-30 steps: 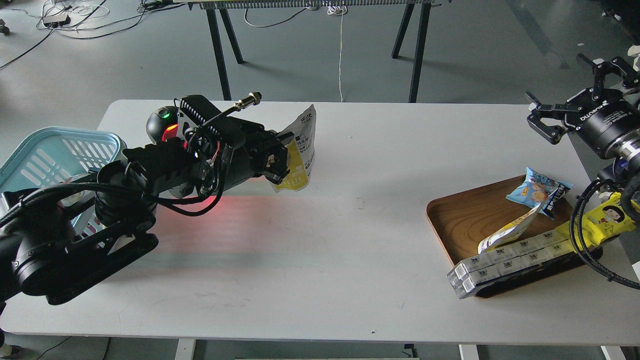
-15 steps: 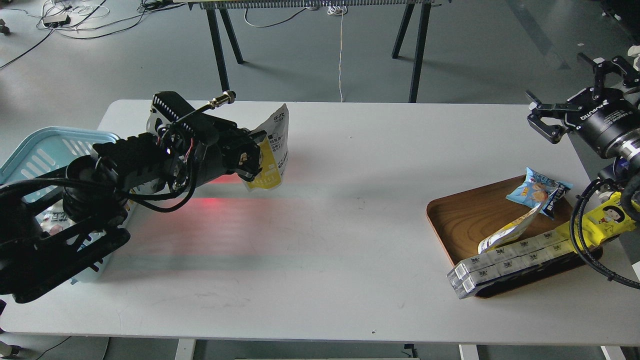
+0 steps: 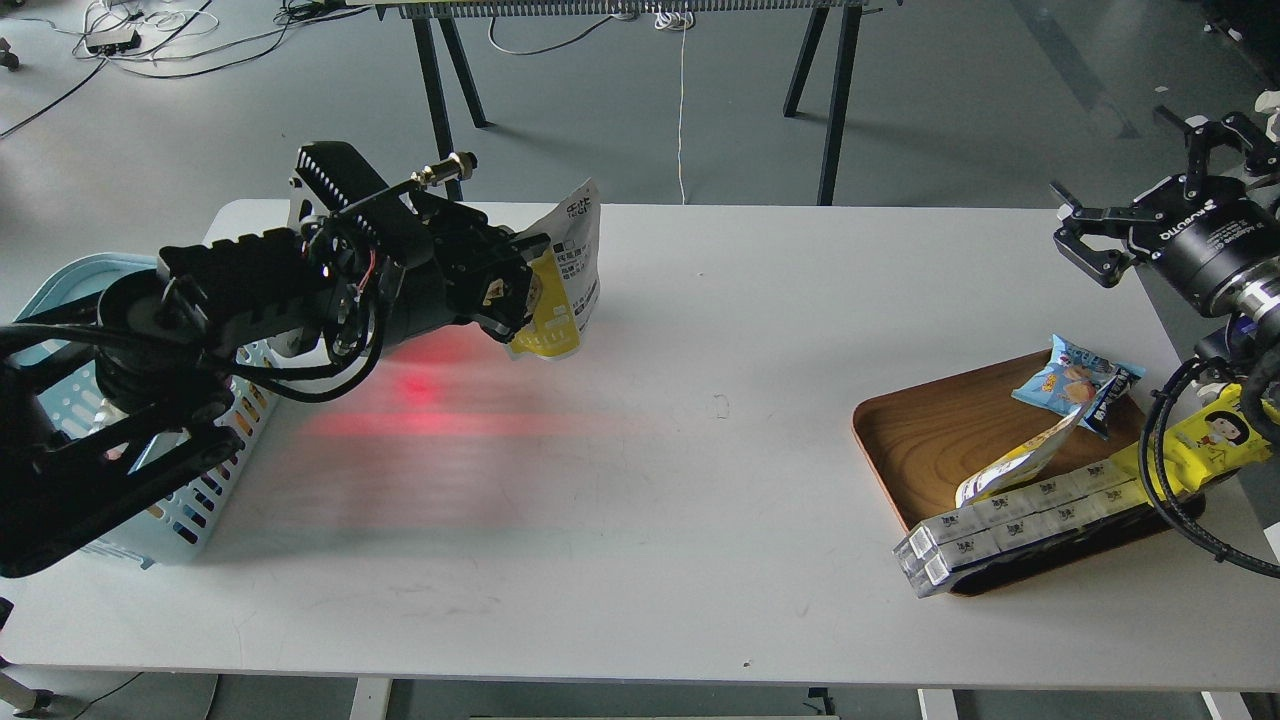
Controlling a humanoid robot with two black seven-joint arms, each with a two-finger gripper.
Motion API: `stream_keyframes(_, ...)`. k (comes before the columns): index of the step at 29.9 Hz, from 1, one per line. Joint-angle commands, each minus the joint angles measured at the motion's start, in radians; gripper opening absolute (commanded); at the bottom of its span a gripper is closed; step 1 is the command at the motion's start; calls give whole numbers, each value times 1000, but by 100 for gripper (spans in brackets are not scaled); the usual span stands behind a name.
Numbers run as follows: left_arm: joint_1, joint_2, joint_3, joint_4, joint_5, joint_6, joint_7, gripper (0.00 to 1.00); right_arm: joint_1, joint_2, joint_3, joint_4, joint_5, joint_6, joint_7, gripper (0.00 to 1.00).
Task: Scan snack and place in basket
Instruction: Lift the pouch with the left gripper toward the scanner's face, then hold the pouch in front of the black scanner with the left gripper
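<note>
My left gripper (image 3: 528, 292) is shut on the snack (image 3: 566, 288), a small yellow pouch whose white back with black print faces me. It holds the pouch upright above the left half of the white table. The light blue basket (image 3: 62, 400) stands at the table's left edge, mostly hidden under my left arm. Red scanner light falls on the tabletop below and left of the pouch. My right gripper (image 3: 1140, 190) is open and empty, high above the table's right edge.
A brown wooden tray (image 3: 925, 440) at the right holds a blue snack packet (image 3: 1075, 380), a long yellow pack with a cartoon face (image 3: 1205, 440), a clear pack of small cartons (image 3: 1010, 525) and another pouch (image 3: 1015, 465). Table legs stand behind the table.
My left arm has shifted a little left with the pouch, then lifted slightly. The scanner with its green light is now hidden behind the arm. The right arm has not moved.
</note>
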Motion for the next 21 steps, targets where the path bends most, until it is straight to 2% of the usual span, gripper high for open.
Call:
stream_keyframes(1, -15, -3, 0, -1, 0, 0, -6, 1, 0, -2, 0, 0, 0, 0, 0, 99)
stream_keyframes(21, -16, 63, 6, -1, 0, 0, -6, 1, 3, 0, 0, 0, -1, 0, 1, 99)
